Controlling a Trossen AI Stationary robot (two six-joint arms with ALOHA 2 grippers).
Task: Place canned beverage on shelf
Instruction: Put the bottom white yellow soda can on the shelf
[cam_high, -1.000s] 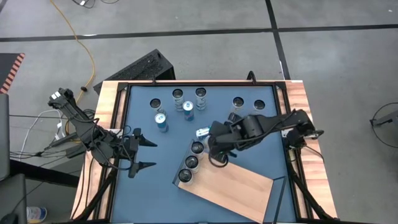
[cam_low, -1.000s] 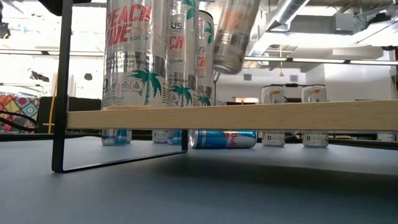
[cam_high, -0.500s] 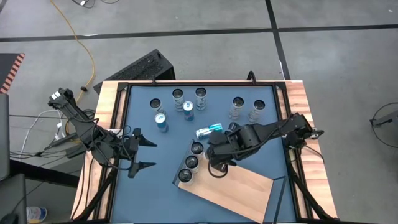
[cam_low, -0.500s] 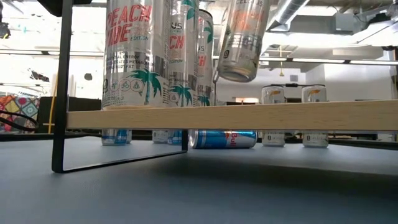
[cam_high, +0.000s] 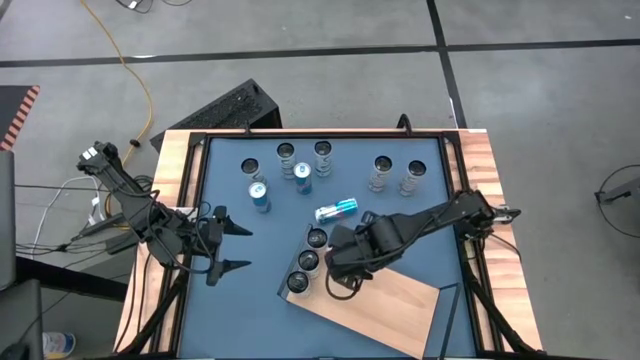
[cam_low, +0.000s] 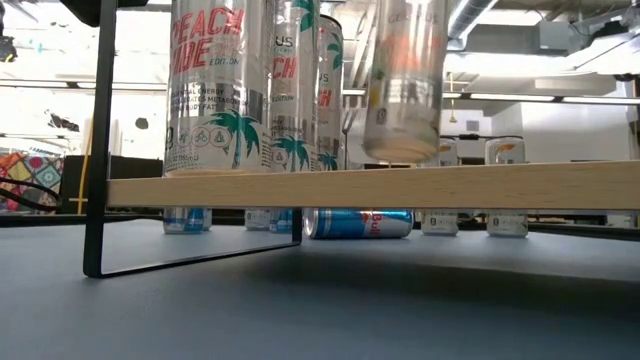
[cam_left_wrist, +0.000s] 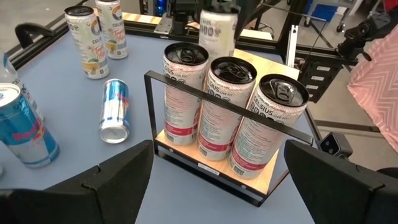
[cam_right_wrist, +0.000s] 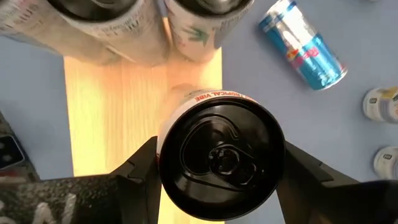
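I am holding a tall silver can with a black lid (cam_right_wrist: 219, 160) upright in my right gripper (cam_high: 345, 262), the two dark fingers (cam_right_wrist: 140, 171) clamped on its sides, just above the flat light-wood shelf with the dark edge (cam_high: 380, 300). In the low view the can's base (cam_low: 403, 150) is hanging a little clear of the board, beside the row of three tall silver peach-printed cans (cam_left_wrist: 233, 115) already standing along the shelf's end. My left gripper (cam_high: 226, 245) is waiting with its fingers spread wide over the blue table (cam_high: 230, 300), well apart from the shelf.

What I am worrying about is the spacing. My can is sitting near the standing row, so if I am drifting sideways while lowering, I could be nudging a neighbour and toppling it. If the base is not landing flat, the can could be tipping as I am letting go. A blue and silver can lying on its side (cam_high: 336, 209) is resting on the table near the shelf; I judge it clear of my path.
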